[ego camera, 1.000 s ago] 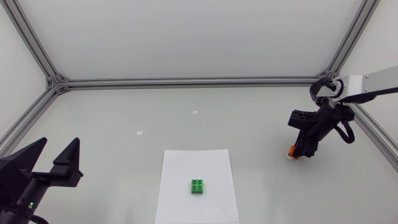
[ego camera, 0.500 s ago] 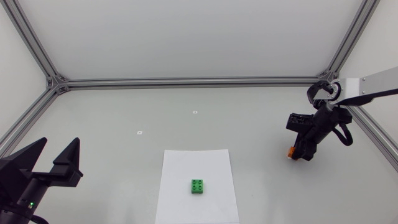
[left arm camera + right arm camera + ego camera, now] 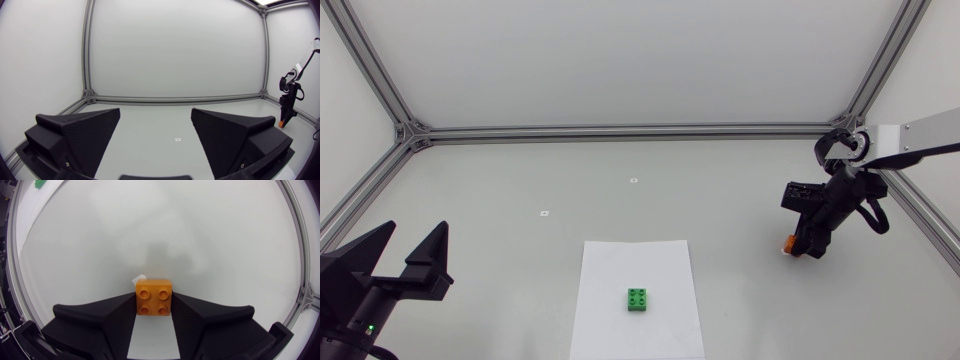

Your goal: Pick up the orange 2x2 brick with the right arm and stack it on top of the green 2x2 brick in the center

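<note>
While you hold station, the items stand as follows.

1. Orange 2x2 plastic brick (image 3: 154, 296): at the right side of the table, studs facing the wrist camera, clamped from two sides between the fingers of your right gripper (image 3: 796, 247). From overhead you see only an orange corner at the fingertips; the black fingers cover the rest. Whether it touches the table cannot be told.
2. Green 2x2 plastic brick (image 3: 638, 298): near centre, upright, well apart from the orange brick, to its left and nearer. In the right wrist view only a green sliver shows, cut off at the edge.
3. White rectangular paper sheet (image 3: 620, 265): flat under the green brick; its near edge is cut off.
4. Pale grey table (image 3: 520, 180): carries two small white markers, one far of centre (image 3: 633, 180), one to its left (image 3: 545, 213). A small white tag (image 3: 141, 278) shows just to the near left of the orange brick.
5. Left gripper (image 3: 415, 240): near left corner, fingers spread wide with nothing between them, well apart from both bricks; its arm is cut off below.
</note>
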You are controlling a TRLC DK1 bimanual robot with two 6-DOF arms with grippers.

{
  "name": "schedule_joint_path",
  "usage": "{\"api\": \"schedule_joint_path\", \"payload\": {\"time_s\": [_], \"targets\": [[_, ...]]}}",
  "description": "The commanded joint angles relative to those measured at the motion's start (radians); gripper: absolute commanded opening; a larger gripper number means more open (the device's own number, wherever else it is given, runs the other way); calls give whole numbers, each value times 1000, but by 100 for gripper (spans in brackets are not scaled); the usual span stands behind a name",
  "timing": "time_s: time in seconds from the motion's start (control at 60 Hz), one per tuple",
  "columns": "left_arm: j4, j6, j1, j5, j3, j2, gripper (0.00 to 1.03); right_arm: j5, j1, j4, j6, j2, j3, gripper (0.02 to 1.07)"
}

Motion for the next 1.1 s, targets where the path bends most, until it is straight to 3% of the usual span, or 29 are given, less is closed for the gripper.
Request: {"api": "schedule_joint_path", "payload": {"time_s": [0.0, 0.433, 0.583, 0.633, 0.883, 1.083], "targets": [[-14, 13, 3, 4, -41, -8, 99, -9, 4, -38, -24, -20, -3, 41], [-15, 13, 3, 4, -41, -8, 99, -18, 59, -124, -20, -172, -26, 33], [-14, 13, 3, 4, -41, -8, 99, -19, 107, -133, -3, -232, -48, 34], [-15, 13, 3, 4, -41, -8, 99, -21, 131, -134, 9, -258, -58, 39], [-15, 13, 3, 4, -41, -8, 99, -21, 335, -170, 118, -379, -126, 41], [-15, 13, 3, 4, -41, -8, 99, -6, 599, -180, 296, -424, -152, 40]]}}
